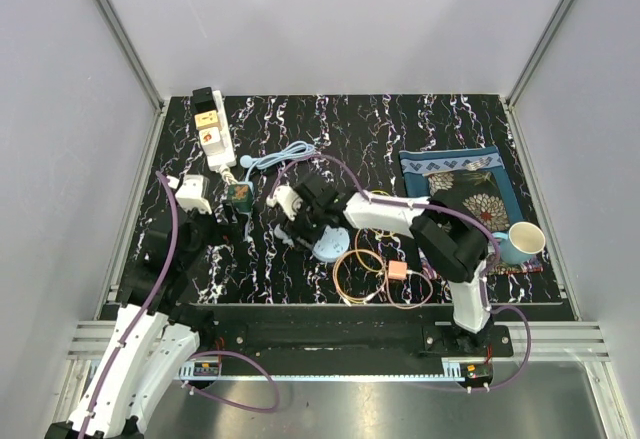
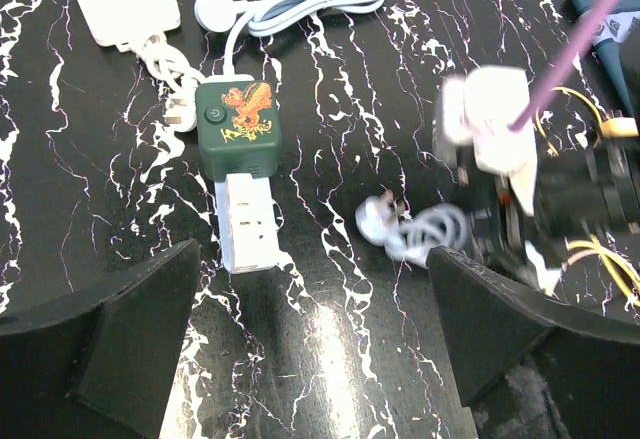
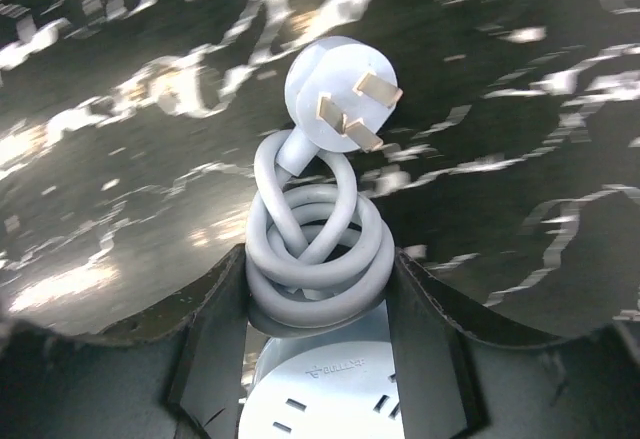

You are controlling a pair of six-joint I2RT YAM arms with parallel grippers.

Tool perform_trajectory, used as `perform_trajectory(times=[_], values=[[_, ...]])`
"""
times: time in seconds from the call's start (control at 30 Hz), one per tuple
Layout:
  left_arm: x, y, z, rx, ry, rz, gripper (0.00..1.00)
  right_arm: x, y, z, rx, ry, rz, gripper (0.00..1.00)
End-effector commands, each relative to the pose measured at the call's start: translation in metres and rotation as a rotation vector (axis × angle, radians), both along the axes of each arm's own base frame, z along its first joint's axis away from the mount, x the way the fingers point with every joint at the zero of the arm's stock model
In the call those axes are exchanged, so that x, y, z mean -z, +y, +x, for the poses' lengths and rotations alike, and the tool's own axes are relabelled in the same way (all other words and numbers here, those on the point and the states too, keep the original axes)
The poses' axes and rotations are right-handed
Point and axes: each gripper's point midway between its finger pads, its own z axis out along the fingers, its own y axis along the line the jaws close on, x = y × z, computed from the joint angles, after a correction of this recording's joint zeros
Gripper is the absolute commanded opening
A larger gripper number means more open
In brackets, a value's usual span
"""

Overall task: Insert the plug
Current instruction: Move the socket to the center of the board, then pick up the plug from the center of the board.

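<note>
Pinching coiled cord [image 3: 315, 259] in right gripper [image 3: 318, 281], plug [image 3: 338, 84] held off table just past the fingertips, prongs up. Holding left gripper [image 2: 315, 337] spread wide, empty. Needing leftward carry to socket block [image 2: 245, 221], near but apart.

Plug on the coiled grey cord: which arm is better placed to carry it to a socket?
Right. The right gripper grips the coiled cord on both sides, with the plug ahead, prongs bare. The left gripper is open and empty, near the green cube adapter.
</note>
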Motion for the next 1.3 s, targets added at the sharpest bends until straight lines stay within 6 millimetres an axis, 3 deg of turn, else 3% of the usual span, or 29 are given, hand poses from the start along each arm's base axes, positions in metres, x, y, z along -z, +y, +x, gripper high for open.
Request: perform_trajectory(times=[0.0, 0.03, 0.07, 0.1, 0.17, 0.33, 0.43, 0.53, 0.57, 0.7, 0.8, 0.9, 1.1, 1.27], values=[[-0.012, -0.002, 0.008, 0.003, -0.054, -0.004, 0.99, -0.007, -0.007, -0.052, -0.093, 0.044, -0.007, 0.48], [-0.011, -0.002, 0.008, 0.004, -0.050, -0.005, 0.99, -0.018, -0.006, -0.060, -0.090, 0.039, 0.010, 0.58], [-0.011, -0.003, 0.008, 0.006, -0.051, -0.009, 0.99, -0.024, -0.006, -0.064, -0.086, 0.040, 0.018, 0.74], [-0.011, -0.003, 0.008, 0.008, -0.051, -0.008, 0.99, -0.028, -0.009, -0.069, -0.062, 0.055, 0.026, 0.78], [-0.010, -0.004, 0.008, 0.013, -0.052, -0.009, 0.99, -0.060, -0.008, -0.069, -0.032, 0.030, 0.093, 0.87], [-0.004, -0.009, 0.009, 0.034, -0.024, -0.019, 0.99, -0.124, -0.029, -0.052, 0.199, -0.067, 0.184, 0.96], [-0.001, -0.013, 0.011, 0.046, -0.006, -0.026, 0.99, -0.136, -0.065, -0.031, 0.443, -0.082, 0.173, 0.97], [0.000, -0.015, 0.011, 0.050, 0.006, -0.038, 0.99, -0.133, -0.122, -0.005, 0.729, -0.103, 0.115, 0.96], [0.000, -0.016, 0.012, 0.053, 0.005, -0.045, 0.99, -0.124, -0.145, 0.003, 0.835, -0.101, 0.091, 0.96], [-0.002, -0.018, 0.015, 0.049, -0.006, -0.062, 0.99, -0.105, -0.203, 0.014, 1.071, -0.083, 0.066, 0.92], [-0.001, -0.018, 0.016, 0.047, -0.003, -0.062, 0.99, -0.080, -0.231, 0.018, 1.179, -0.068, 0.008, 0.90], [0.001, -0.019, 0.017, 0.049, 0.004, -0.063, 0.99, -0.053, -0.238, 0.017, 1.216, -0.032, -0.014, 0.88], [0.004, -0.024, 0.017, 0.065, 0.017, -0.086, 0.99, -0.013, -0.237, 0.035, 1.256, -0.025, 0.016, 0.79], [0.004, -0.025, 0.016, 0.074, 0.019, -0.087, 0.99, 0.003, -0.235, 0.051, 1.278, -0.037, 0.016, 0.73]])
